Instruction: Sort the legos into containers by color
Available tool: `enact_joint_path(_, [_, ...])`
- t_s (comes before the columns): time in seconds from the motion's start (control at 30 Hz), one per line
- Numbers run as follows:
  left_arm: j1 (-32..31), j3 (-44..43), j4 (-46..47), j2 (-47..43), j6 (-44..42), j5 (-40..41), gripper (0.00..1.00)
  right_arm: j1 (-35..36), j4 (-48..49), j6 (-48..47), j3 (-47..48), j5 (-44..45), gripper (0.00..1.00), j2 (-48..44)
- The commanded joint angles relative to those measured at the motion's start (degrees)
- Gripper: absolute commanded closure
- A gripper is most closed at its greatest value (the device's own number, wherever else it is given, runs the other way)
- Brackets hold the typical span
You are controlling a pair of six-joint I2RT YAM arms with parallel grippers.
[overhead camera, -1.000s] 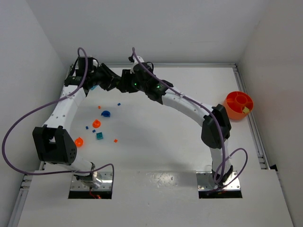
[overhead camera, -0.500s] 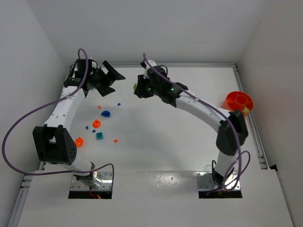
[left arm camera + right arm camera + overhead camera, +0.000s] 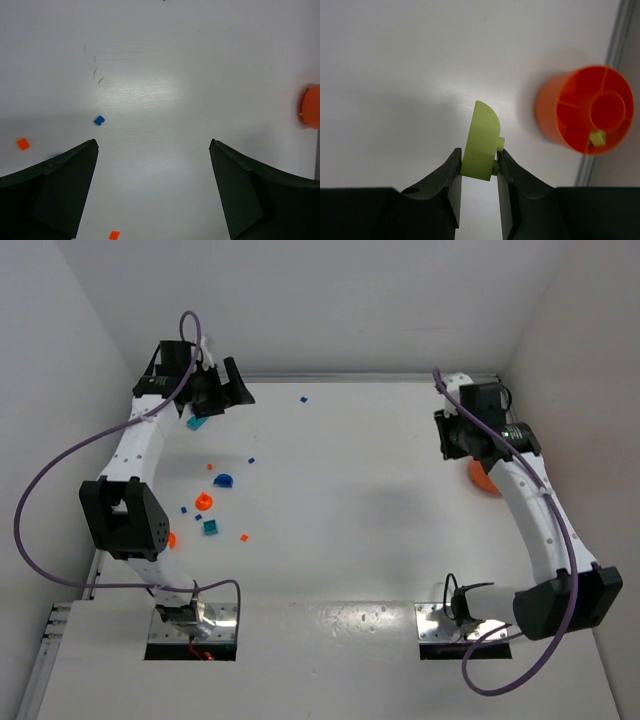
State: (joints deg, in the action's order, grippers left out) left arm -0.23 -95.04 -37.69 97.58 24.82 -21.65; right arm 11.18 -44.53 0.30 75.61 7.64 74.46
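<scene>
**Right gripper** (image 3: 479, 154): the fingers are clamped on a lime piece (image 3: 481, 135), held edge-on above the table (image 3: 395, 75). The piece is flat with one rounded end. It has small studs on the face turned toward the orange bowl (image 3: 555, 115). The gripper hangs just beside the bowl, neither touching it nor over it.

**Orange bowl:** it stands upright and is divided into compartments around a round centre well. One outer compartment holds a second lime piece (image 3: 596, 137). In the top view the right arm (image 3: 525, 495) covers most of the bowl.

**Left gripper** (image 3: 154, 145): the fingers are spread wide with nothing between them. It sits over the far corner of the table, on the opposite side from the bowl and well apart from it.

**Legos:** all but the two lime ones lie loose on the table, well apart from the bowl.
- A blue lego (image 3: 303, 398) lies closest to the bowl.
- A second blue lego (image 3: 251, 460) and an orange-red lego (image 3: 243, 537) lie farther from it.

**Cups:** a round blue cup (image 3: 223, 480), a round orange cup (image 3: 204, 501) and a teal cup (image 3: 210, 527) stand among those farther legos. Whether any cup holds a lego cannot be told.
</scene>
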Motion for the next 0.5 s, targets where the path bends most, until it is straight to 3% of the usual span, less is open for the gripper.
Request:
enact_joint_path(0.0, [-1.35, -2.51, -1.51, -0.37, -6.8, 2.92, 0.0, -5.98, -5.65, -4.7, -4.15, 4.75, 1.0, -5.36])
enact_joint_path(0.27, [-1.35, -2.51, -3.7, -0.2, -11.88, 0.21, 0.0, -19.69, -7.76, 4.53, -4.35, 12.91, 1.0, -5.2])
enact_joint_path(0.47, [-1.35, -11.38, -11.52, 6.74, -12.43, -1.8, 0.0, -25.5, -8.99, 13.75, -2.4, 15.21, 1.0, 0.86])
